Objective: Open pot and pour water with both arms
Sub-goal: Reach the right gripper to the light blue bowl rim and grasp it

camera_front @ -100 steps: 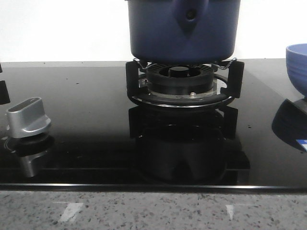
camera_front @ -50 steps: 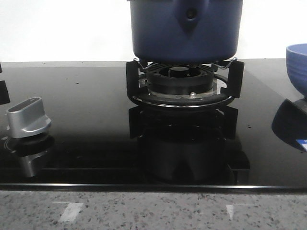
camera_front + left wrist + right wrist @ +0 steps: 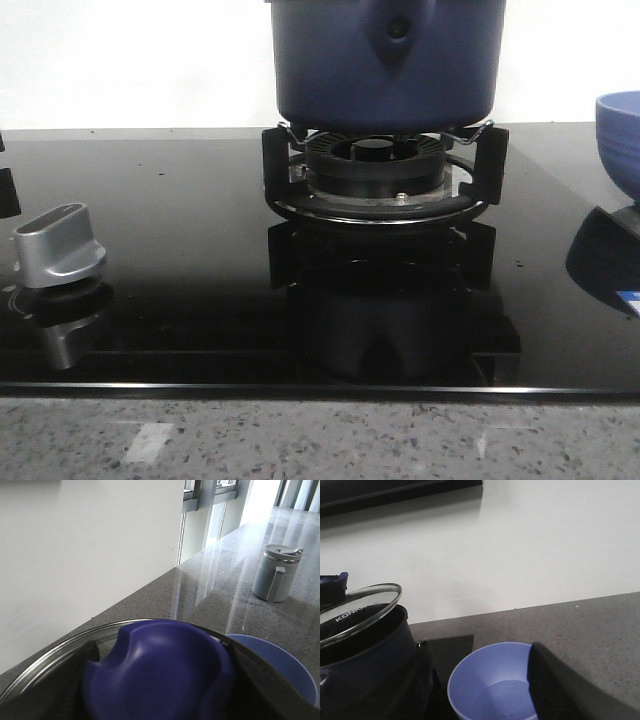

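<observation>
The dark navy pot point(image 3: 385, 70) stands on the burner stand point(image 3: 380, 185), its top cut off in the front view. In the right wrist view the glass lid point(image 3: 362, 612) sits tilted over the pot point(image 3: 365, 665), one edge raised off the rim. My left gripper point(image 3: 160, 690) is shut on the lid's blue knob point(image 3: 160, 660), a dark finger on either side of it. My right gripper point(image 3: 490, 690) is open beside the pot, and the light blue bowl point(image 3: 490, 680) with water in it shows between its fingers. Neither gripper appears in the front view.
The black glass hob point(image 3: 180, 200) carries a silver control knob point(image 3: 58, 245) at the left. The light blue bowl point(image 3: 620, 140) stands at the hob's right edge. A grey lidded jug point(image 3: 275, 572) stands farther along the stone counter. A white wall runs behind.
The pot has shifted very slightly to the right in the front view since a second ago. Nothing else has visibly moved.
</observation>
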Motion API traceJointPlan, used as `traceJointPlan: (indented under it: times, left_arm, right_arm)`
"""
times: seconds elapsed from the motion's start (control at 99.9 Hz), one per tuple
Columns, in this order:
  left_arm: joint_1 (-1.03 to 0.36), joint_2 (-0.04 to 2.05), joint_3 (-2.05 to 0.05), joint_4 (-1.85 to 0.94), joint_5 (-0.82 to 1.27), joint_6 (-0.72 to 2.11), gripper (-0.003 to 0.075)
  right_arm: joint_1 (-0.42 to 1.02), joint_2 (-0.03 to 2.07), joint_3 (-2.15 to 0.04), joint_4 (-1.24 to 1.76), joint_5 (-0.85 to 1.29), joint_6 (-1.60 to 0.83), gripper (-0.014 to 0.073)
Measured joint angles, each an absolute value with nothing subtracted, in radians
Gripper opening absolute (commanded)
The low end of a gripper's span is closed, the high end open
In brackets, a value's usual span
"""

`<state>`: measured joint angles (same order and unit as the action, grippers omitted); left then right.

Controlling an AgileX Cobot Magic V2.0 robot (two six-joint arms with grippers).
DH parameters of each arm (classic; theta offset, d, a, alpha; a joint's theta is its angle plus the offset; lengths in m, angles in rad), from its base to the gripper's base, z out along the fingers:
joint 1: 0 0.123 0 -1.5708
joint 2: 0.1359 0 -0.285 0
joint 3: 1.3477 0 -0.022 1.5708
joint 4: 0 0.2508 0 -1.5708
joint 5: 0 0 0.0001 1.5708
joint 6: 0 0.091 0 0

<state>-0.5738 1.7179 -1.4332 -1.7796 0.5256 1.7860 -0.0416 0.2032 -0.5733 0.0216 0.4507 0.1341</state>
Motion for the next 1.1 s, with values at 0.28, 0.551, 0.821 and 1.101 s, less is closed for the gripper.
traceJointPlan:
  times: [0.28, 0.551, 0.821, 1.101]
  left_arm:
    - [-0.574, 1.713, -1.433, -1.778, 0.524, 1.779, 0.0316]
    - [-0.499, 1.639, -1.433, -1.646, 0.550, 1.595, 0.0316]
    - [-0.344, 1.540, -1.420, -1.427, 0.703, 1.430, 0.0318]
    - [-0.236, 1.410, -1.285, -1.404, 0.723, 1.410, 0.0318]
  right_arm:
    - [-0.042, 0.203, -0.573, 0.023, 0.460, 0.134, 0.0384]
    - [-0.042, 0.203, -0.573, 0.058, 0.498, 0.134, 0.0384]
    - [-0.042, 0.205, -0.573, 0.096, 0.509, 0.134, 0.0384]
    - [-0.042, 0.261, -0.582, 0.169, 0.529, 0.134, 0.0384]
